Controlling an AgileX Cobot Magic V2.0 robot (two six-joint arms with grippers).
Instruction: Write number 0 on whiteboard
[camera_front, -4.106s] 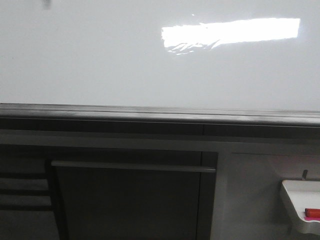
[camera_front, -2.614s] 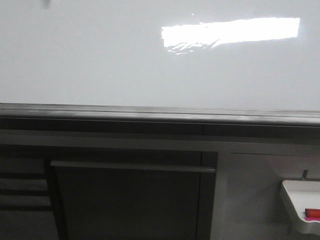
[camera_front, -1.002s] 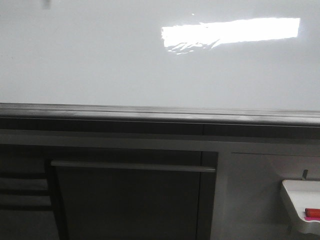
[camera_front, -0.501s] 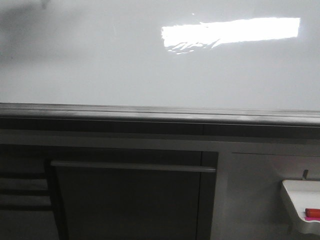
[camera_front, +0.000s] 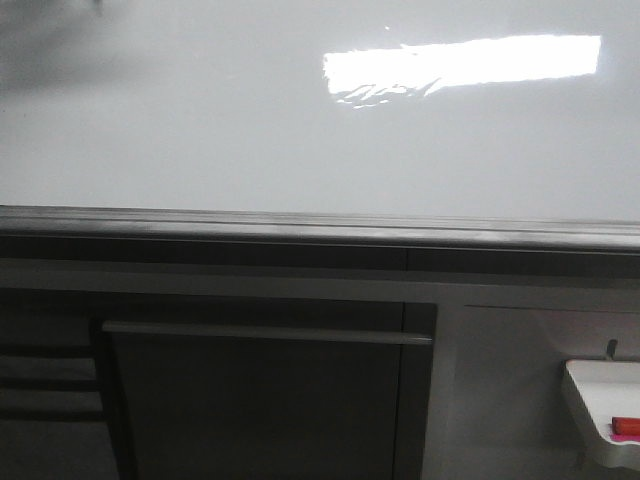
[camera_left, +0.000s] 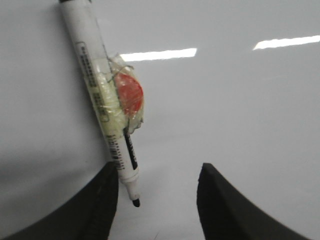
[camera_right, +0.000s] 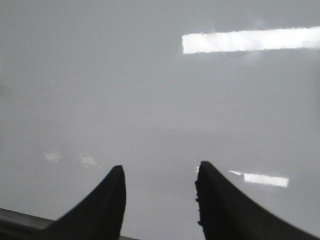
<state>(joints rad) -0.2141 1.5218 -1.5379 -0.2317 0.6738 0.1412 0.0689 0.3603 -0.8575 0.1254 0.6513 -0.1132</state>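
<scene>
Glossy whiteboard (camera_front: 250, 130) is filling the front view above its grey edge rail (camera_front: 320, 232), glare streaking across it. No written 0 is showing. Left gripper (camera_left: 157, 200) is hanging with jaws spread, a taped marker (camera_left: 107, 107) lying against one finger, tip near the board. Right gripper (camera_right: 160, 200) is hovering, jaws spread, holding nothing.

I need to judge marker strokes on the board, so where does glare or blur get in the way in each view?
Front view: a bright rectangular glare patch washes out the upper right of the whiteboard; a soft shadow darkens its top left corner. Left wrist view: two glare strips, the marker slightly soft, its tip sharp enough. Right wrist view: hazy overall, one strong glare bar; no strokes visible anywhere.
</scene>
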